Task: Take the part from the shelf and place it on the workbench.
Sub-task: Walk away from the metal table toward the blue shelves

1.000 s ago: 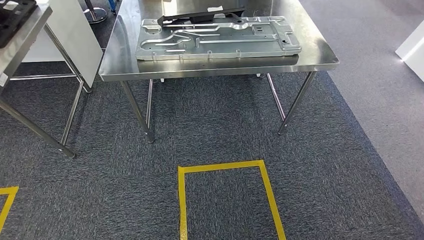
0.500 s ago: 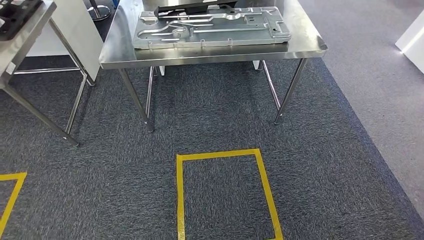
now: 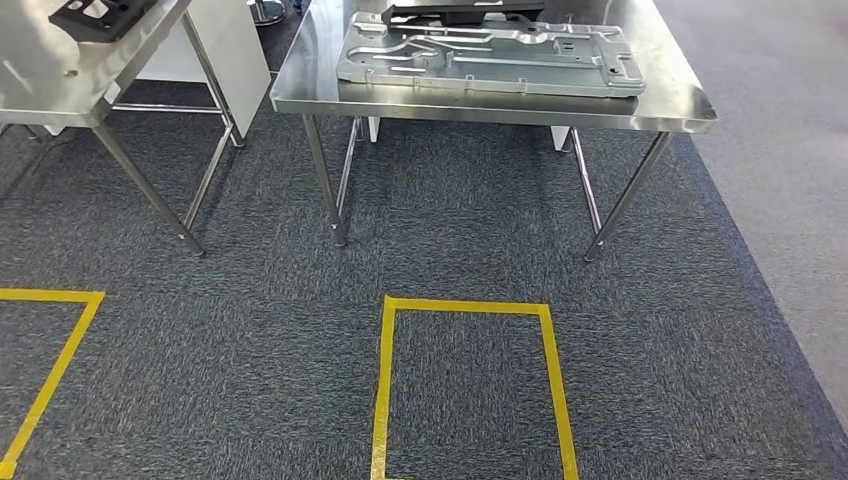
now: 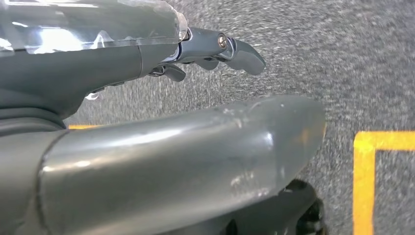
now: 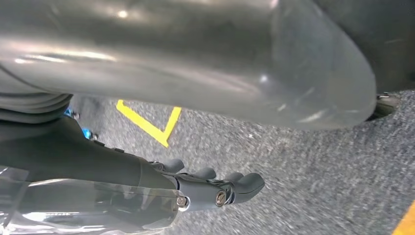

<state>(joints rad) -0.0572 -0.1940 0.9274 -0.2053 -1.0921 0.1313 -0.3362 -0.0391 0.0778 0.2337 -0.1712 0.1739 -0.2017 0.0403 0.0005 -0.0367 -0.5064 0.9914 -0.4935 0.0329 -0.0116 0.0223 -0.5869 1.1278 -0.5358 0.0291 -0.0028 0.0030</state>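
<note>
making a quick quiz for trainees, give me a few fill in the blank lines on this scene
1. The silver metal plate lies on the steel ____.
2. The tape rectangle on the carpet is ____.
3. The left hand holds ____.
4. The black part lies on the table to the plate's ____.

Missing: table; yellow; nothing; left

Dark grey carpet (image 3: 250, 330) covers the floor, marked with yellow tape rectangles (image 3: 470, 307). A steel counter (image 3: 480, 102) on thin legs stands ahead, a second steel counter (image 3: 60, 70) to its left, with a white panel (image 3: 235, 40) between them.
</note>
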